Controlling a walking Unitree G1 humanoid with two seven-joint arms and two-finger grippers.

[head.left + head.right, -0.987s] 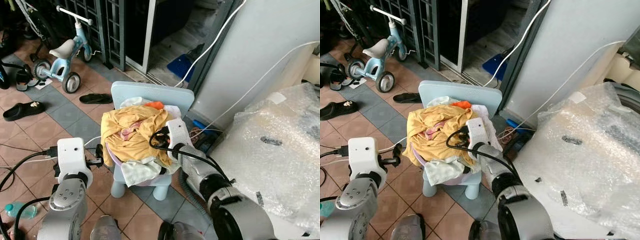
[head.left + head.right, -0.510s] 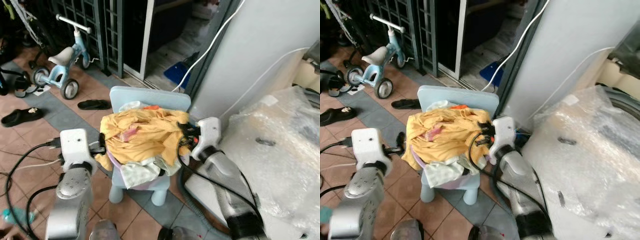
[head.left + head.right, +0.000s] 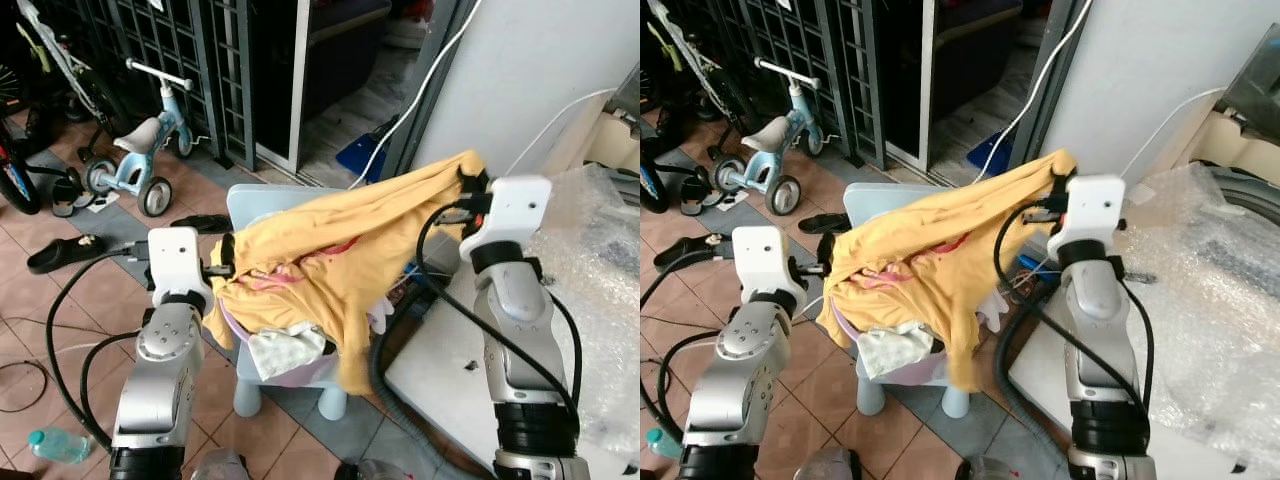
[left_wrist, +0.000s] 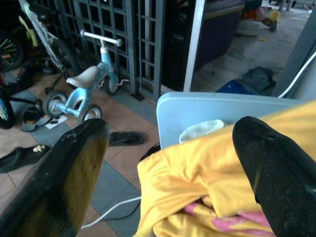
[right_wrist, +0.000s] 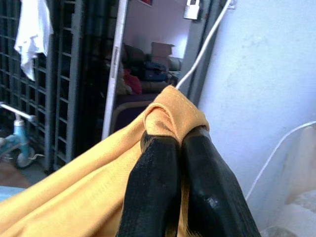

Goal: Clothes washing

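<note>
Tricycle (image 3: 140,150), sandal (image 3: 62,253) beside chair (image 3: 262,203).

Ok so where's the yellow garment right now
In the left eye view the yellow garment stretches from the laundry pile on the light blue chair up to the right gripper, whose jaws pinch one end on the robot's right, near the grey wall.
</note>
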